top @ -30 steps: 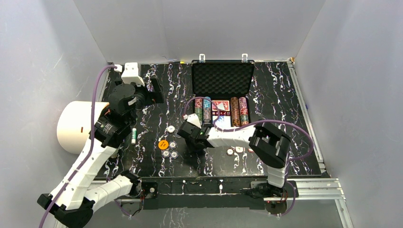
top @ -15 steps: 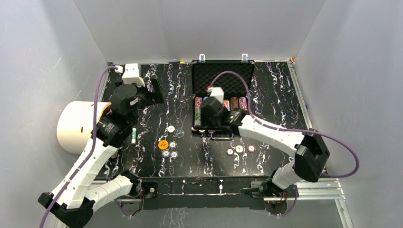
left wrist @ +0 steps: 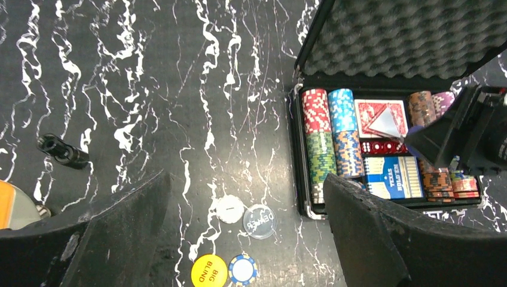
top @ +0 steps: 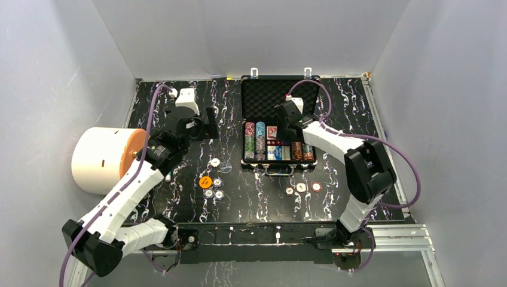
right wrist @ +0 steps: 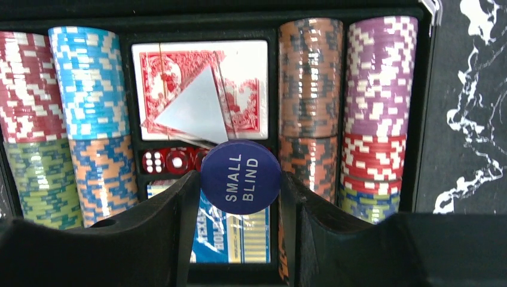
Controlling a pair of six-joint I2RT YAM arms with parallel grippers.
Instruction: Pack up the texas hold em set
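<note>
Briefcase [top: 278,98] lying open at 12 o'clock on the table [top: 347,98], lid tilted back, ribbed foam lining exposed. Holds rows of poker chips [top: 255,141] along its 9 and 3 o'clock sides; between them a red card deck [right wrist: 239,72] at 12 o'clock, red dice [right wrist: 167,161] just below it, and a blue card box [left wrist: 391,177] at 6 o'clock. Right gripper [right wrist: 239,186] clenched on a blue round button [right wrist: 241,170] marked SMALL BLIND, hanging over the middle compartments, above the dice and the blue card box; contact with the case not discernible. Left gripper [left wrist: 246,179] released, jaws spread wide, hovering over bare table at 11 o'clock, well apart from the case. Lying at 7 o'clock of the case: an orange BIG BLIND button [top: 205,182], a white button [top: 214,162], a clear button [left wrist: 260,220] and loose chips [top: 208,193] nearby. Row of three chips [top: 301,188] at 6 o'clock of the case. White drum [top: 98,158] with orange face at 9 o'clock, beside the table edge.
</note>
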